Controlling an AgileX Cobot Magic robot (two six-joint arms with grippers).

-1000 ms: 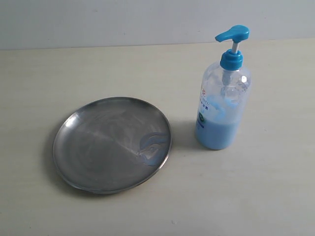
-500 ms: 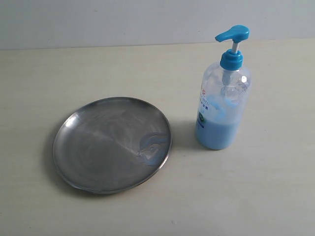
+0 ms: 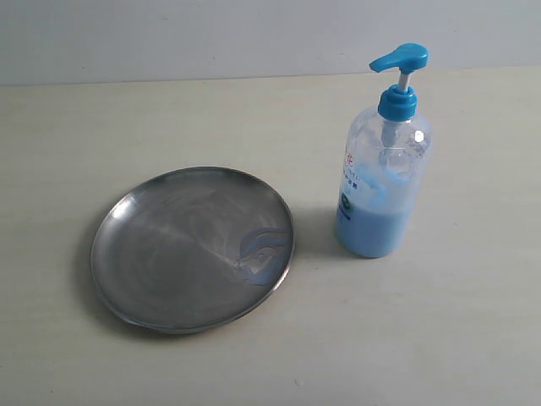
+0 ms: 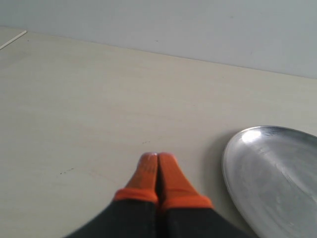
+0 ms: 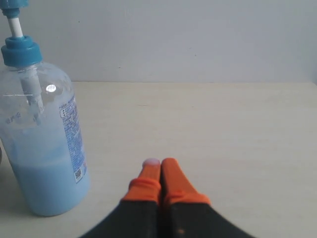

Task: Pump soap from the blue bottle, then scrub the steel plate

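Note:
The blue bottle (image 3: 382, 182) stands upright on the table at the right, its pump head raised and its spout turned toward the plate. The steel plate (image 3: 193, 248) lies flat to its left, with a pale-blue smear of soap (image 3: 258, 254) near the plate's right rim. Neither arm shows in the exterior view. My left gripper (image 4: 158, 157) is shut with nothing in it, well above the table beside the steel plate (image 4: 277, 173). My right gripper (image 5: 160, 163) is shut and empty, with the blue bottle (image 5: 42, 134) standing apart from it.
A pale beige table (image 3: 439, 338) carries both things, and a grey wall (image 3: 211, 34) runs along its far edge. Bare tabletop lies between the bottle and the plate and along the front edge.

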